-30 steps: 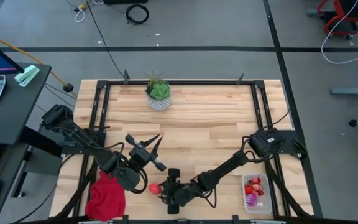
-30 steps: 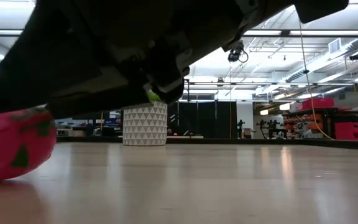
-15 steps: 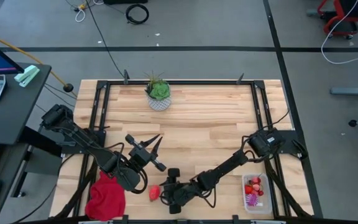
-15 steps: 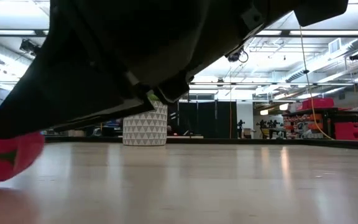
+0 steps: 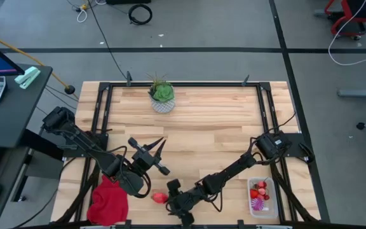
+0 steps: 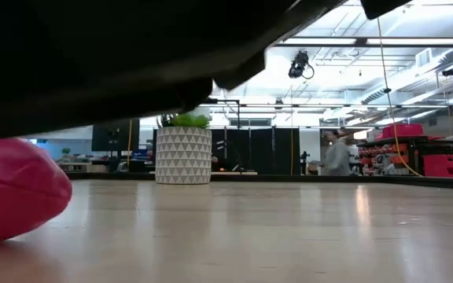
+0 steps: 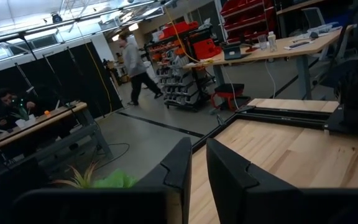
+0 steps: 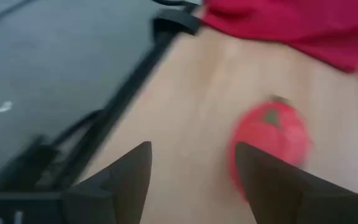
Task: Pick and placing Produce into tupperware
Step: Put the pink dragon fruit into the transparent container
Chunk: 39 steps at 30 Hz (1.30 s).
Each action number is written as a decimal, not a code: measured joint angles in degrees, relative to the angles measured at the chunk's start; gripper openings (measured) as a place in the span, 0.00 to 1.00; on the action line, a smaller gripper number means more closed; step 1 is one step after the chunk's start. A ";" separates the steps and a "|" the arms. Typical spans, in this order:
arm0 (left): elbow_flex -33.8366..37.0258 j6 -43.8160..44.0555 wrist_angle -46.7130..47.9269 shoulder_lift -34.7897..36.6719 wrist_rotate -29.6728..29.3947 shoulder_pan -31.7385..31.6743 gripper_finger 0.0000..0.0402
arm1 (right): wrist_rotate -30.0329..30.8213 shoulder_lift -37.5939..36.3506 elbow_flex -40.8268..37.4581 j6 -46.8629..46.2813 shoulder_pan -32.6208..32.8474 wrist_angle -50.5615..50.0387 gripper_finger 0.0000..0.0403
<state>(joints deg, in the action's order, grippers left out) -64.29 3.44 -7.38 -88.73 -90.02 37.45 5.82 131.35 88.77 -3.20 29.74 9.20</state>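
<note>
This is a big workshop or robot lab. The wooden table (image 5: 202, 121) sits in a black metal frame on a grey floor (image 5: 234, 25) marked with dark lines. Cables (image 5: 140, 13) lie on that floor at the top of the high view. Far back in the left wrist view stand red storage racks (image 7: 191, 40), long work desks (image 7: 284, 50) and people. Bright strip lights (image 6: 352, 39) hang from the ceiling.

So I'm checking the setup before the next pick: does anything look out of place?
Yes: a red-pink oval produce piece lies loose on the wooden table, near the front edge beside the red cloth, while the other produce is in the clear plastic tub.
</note>
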 joint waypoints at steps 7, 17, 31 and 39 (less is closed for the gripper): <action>0.00 0.02 0.13 0.00 0.00 0.00 0.15 | 6.78 -2.56 0.00 7.99 0.91 -0.04 0.61; 0.00 0.04 0.64 0.00 0.00 0.18 0.13 | 11.91 -13.42 0.20 1.47 0.89 -1.91 0.58; 0.00 0.44 0.84 0.00 0.00 0.47 0.13 | 7.45 -7.27 0.00 -0.86 0.70 -10.15 0.62; 0.00 0.11 1.24 0.00 0.00 1.05 0.15 | 4.72 -3.53 0.09 5.58 -1.93 -9.39 0.74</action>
<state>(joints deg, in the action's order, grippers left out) -64.29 3.56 -6.14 -88.73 -90.02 38.50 10.54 127.82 88.86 2.39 27.80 -0.19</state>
